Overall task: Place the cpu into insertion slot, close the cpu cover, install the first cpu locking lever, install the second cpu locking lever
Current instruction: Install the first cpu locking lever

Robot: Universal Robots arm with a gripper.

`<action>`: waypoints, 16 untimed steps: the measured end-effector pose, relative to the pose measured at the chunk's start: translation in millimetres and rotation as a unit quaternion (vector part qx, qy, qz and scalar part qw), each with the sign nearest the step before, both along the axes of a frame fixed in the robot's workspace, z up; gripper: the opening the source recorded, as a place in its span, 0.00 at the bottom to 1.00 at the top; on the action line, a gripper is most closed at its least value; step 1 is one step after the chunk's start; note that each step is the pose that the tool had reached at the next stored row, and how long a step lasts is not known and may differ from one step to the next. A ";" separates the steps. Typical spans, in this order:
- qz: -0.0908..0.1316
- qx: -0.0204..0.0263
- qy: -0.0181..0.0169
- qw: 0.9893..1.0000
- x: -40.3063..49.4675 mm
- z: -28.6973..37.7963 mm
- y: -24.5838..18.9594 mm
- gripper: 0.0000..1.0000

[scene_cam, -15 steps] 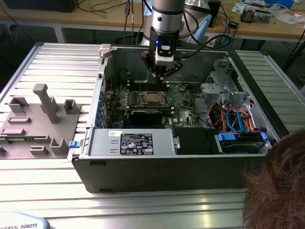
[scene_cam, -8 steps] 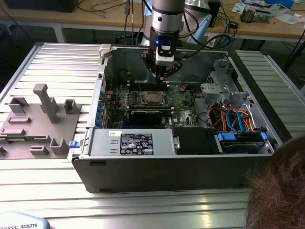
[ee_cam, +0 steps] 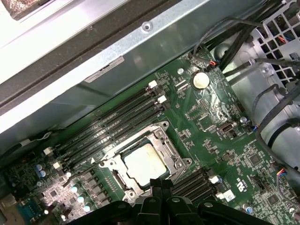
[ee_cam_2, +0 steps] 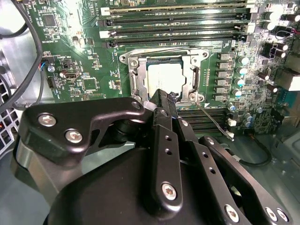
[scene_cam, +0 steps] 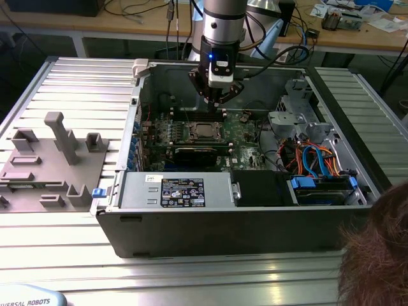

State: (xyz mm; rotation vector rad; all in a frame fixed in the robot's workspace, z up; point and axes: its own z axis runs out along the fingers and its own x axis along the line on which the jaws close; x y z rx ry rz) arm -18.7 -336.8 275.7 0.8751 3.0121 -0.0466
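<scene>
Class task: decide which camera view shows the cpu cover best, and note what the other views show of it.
The first wrist view shows the cpu cover best: nearly its whole silvery frame around the cpu is seen. In the second wrist view the cover is partly hidden by the gripper. In the exterior view it is small, below the gripper.
</scene>
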 end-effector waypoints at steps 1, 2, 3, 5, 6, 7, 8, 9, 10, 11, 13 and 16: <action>0.000 0.000 0.000 1.000 0.0 0.0 0.0 0.11; 0.001 0.000 0.000 1.000 0.0 0.0 0.0 0.11; 0.001 0.000 0.000 1.000 0.0 0.0 0.0 0.11; 0.001 0.000 0.000 1.000 0.0 0.0 0.0 0.11; 0.002 0.000 0.000 1.000 0.0 0.0 0.0 0.11; 0.002 0.000 0.000 1.000 0.0 0.0 0.0 0.11; 0.003 0.000 0.000 1.000 0.0 0.0 0.0 0.11; 0.004 0.000 0.000 1.000 0.0 0.0 0.0 0.11; 0.005 0.000 0.000 1.000 0.0 0.0 0.0 0.11; 0.006 0.000 0.000 1.000 0.0 0.0 0.0 0.11; 0.007 0.000 0.000 1.000 0.0 0.0 0.0 0.11; 0.010 0.000 0.000 1.000 0.0 0.0 0.0 0.11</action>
